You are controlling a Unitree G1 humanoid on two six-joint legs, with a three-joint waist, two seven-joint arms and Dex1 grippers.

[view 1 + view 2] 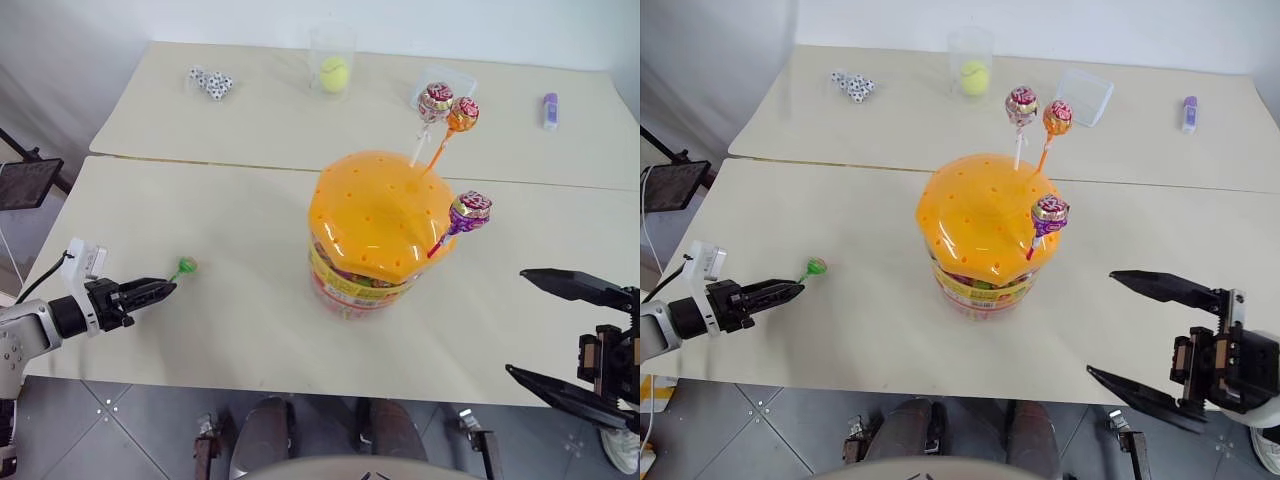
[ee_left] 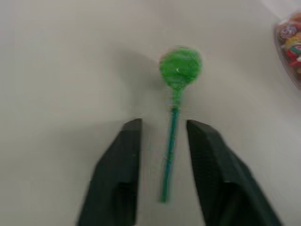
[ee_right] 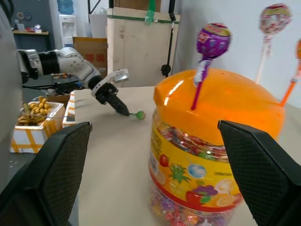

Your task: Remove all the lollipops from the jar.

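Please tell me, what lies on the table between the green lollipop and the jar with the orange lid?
Nothing: between the green lollipop and the jar there is only bare table, as the left eye view shows.

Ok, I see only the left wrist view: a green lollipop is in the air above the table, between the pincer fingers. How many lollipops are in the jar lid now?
Observer: Three stand in the orange lid of the jar: the white-stick lollipop, the orange-stick lollipop and the purple lollipop.
Operator: Is the right pincer holding one of them?
Observer: No. The right pincer is wide open and empty, to the right of the jar and apart from it.
Operator: And is the green one far from the jar?
Observer: The green lollipop is in the air above the table, well to the left of the jar, at the tip of the left pincer.
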